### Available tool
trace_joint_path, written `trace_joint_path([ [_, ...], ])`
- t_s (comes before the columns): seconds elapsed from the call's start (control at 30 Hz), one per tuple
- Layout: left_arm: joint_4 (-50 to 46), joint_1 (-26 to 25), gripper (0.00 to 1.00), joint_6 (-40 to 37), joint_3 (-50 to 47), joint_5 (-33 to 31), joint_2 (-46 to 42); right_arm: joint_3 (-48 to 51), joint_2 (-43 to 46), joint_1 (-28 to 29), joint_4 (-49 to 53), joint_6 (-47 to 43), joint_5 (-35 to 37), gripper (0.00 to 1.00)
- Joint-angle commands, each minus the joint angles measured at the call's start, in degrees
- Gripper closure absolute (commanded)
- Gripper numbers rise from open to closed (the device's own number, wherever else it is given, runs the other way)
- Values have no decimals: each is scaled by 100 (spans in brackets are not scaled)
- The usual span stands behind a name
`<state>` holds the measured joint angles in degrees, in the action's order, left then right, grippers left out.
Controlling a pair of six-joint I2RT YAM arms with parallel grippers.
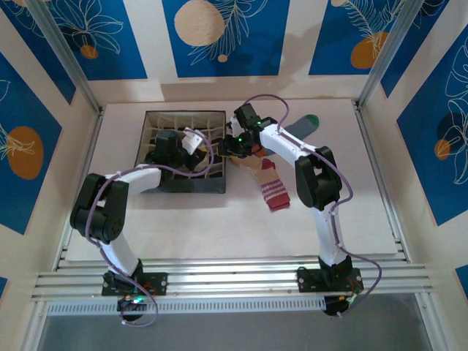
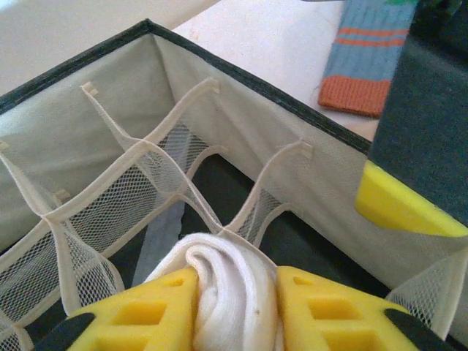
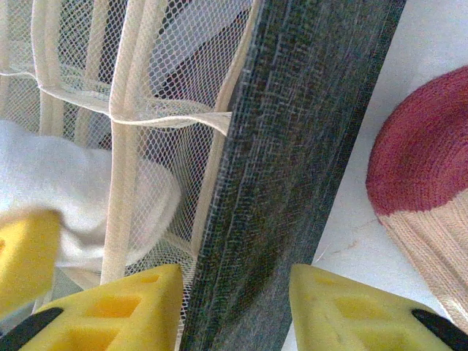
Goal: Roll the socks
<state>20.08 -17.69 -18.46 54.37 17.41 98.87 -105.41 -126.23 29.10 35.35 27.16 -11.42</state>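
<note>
Our left gripper (image 2: 234, 284) pinches the rolled white sock (image 2: 227, 259); next we drop it into the box (image 2: 241, 80). Whether our right gripper (image 3: 235, 284) clamps its wall, we cannot tell.

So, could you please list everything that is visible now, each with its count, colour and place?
fabric box: one, dark outside with cream mesh dividers inside, on the left half of the table.
white sock: one, white, rolled, held among the box's dividers.
peach sock: one, peach with maroon toe and stripes, flat on the table right of the box.
grey-blue sock: one, green toe and orange cuff, flat on the table, farther back and right.
table: one, white.
left gripper: yellow fingers, shut on the white sock.
right gripper: yellow fingers, astride the box's right wall, clamping it.
</note>
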Motion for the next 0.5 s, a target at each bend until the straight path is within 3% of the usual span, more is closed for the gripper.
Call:
trace_joint_path([
  [0.0, 3, 19, 57, -188, 18, 203, -21, -147, -55, -27, 67, -25, -159, 57],
  [0.17, 394, 51, 38, -89, -297, 52, -287, -217, -24, -36, 127, -35, -166, 57],
  [0.47, 68, 265, 31, 332, -54, -40, -878, -286, -142, 64, 160, 127, -313, 57],
])
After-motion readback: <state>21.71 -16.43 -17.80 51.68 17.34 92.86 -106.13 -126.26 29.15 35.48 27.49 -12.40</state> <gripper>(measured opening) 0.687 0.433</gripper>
